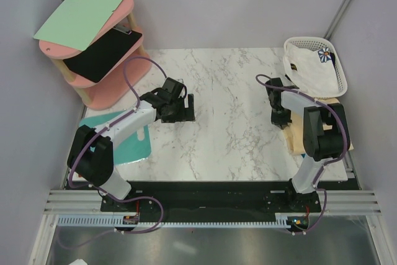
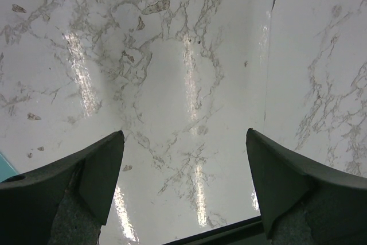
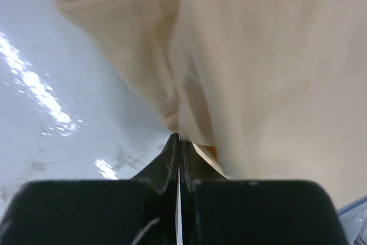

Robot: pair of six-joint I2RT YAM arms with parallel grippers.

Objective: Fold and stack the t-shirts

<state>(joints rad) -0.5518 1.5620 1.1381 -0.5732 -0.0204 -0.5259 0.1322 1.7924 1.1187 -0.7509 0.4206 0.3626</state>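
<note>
At the right edge of the bench (image 1: pixel 229 91): pale yellow t-shirt (image 3: pixel 269 55), folded flat, partly under the right arm. Right end effector (image 3: pixel 179 150): pinched closed on a fold of that shirt's edge. Left end effector (image 2: pixel 184 182): spread wide, holding nothing, over bare marble left of centre.

White lattice basket (image 1: pixel 340 84), far right corner: holds the flower-print white t-shirt (image 1: pixel 304 69), heaped and unfolded. Teal-blue shirt: under the yellow one. Turquoise board (image 1: pixel 133 147): flat at the near left.

Progress, judged: yellow shirt folded, stack begun. The yellow shirt is being straightened on the stack. Spreading, folding and stacking of the white shirt remain.
</note>
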